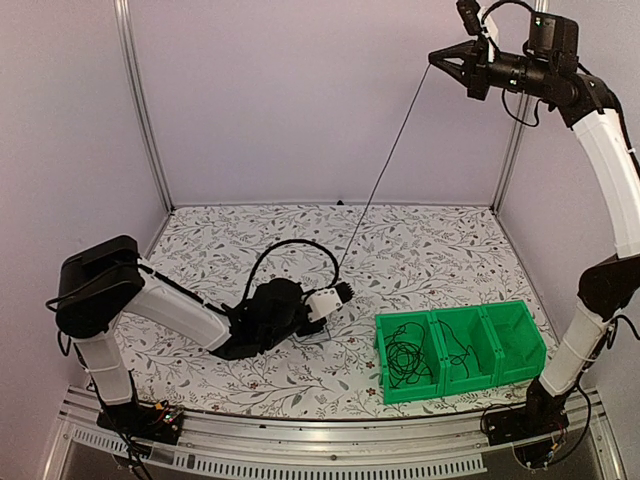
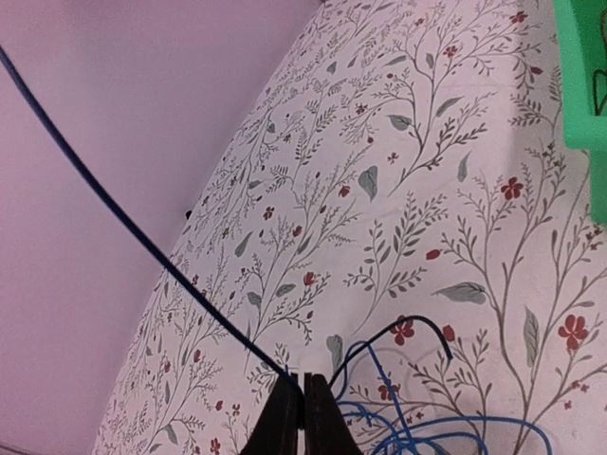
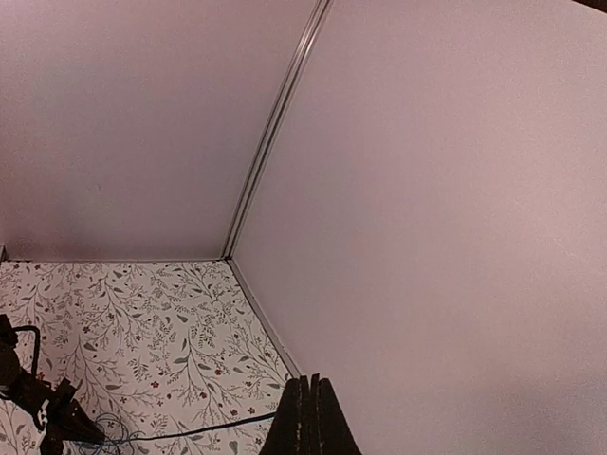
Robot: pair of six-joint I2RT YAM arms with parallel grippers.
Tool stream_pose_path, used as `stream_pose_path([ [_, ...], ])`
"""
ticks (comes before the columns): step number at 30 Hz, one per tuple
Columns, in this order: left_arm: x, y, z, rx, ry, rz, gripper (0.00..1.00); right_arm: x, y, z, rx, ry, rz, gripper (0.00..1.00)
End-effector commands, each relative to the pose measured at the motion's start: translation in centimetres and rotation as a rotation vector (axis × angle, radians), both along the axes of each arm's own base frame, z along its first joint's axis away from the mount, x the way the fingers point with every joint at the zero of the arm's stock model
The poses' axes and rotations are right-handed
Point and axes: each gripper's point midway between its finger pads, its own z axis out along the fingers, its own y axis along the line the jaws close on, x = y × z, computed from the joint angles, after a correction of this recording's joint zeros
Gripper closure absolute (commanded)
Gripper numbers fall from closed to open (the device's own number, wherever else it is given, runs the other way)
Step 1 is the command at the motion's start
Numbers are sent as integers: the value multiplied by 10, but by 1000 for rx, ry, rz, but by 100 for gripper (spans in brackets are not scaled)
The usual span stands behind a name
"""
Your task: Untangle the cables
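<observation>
A thin blue cable (image 1: 385, 165) runs taut from my right gripper (image 1: 435, 58), raised high at the upper right, down to my left gripper (image 1: 345, 290) low over the table's middle. In the left wrist view the left gripper (image 2: 303, 384) is shut on this blue cable (image 2: 114, 213). Loose blue loops (image 2: 446, 431) and a black cable end (image 2: 417, 327) lie on the table just right of it. In the right wrist view the right gripper (image 3: 310, 382) is shut, and the cable (image 3: 190, 431) leaves it toward the left arm below.
A green three-compartment bin (image 1: 460, 385) stands at the front right; coiled black cables lie in its left compartment (image 1: 405, 360) and middle compartment (image 1: 457, 350). Its corner shows in the left wrist view (image 2: 583, 76). Pale walls and metal posts (image 1: 140, 100) enclose the floral tabletop (image 1: 440, 250).
</observation>
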Motion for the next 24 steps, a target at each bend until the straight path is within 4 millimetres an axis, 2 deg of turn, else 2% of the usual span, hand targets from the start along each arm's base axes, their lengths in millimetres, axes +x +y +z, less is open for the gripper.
stream_pose_path([
  [1, -13, 2, -31, 50, 89, -3, 100, -6, -50, 57, 88, -138, -150, 100],
  [5, -18, 4, -32, 44, 104, 5, 100, -4, -63, 61, 101, -139, -184, 100],
  [8, -22, 1, -20, 24, 83, 7, 100, 4, -61, 42, 79, -93, -177, 100],
  [10, -25, -6, 0, -9, 44, 5, 100, 11, -59, 23, 58, -51, -178, 100],
  [15, -37, -40, 60, -96, -32, -34, 97, 8, -54, -13, 24, 30, -143, 100],
  [22, -50, -93, 143, -257, -79, -134, 97, -7, -64, -39, -20, 63, -186, 100],
  [24, -54, -109, 156, -296, -72, -180, 97, -15, -69, -48, -46, 66, -204, 100],
])
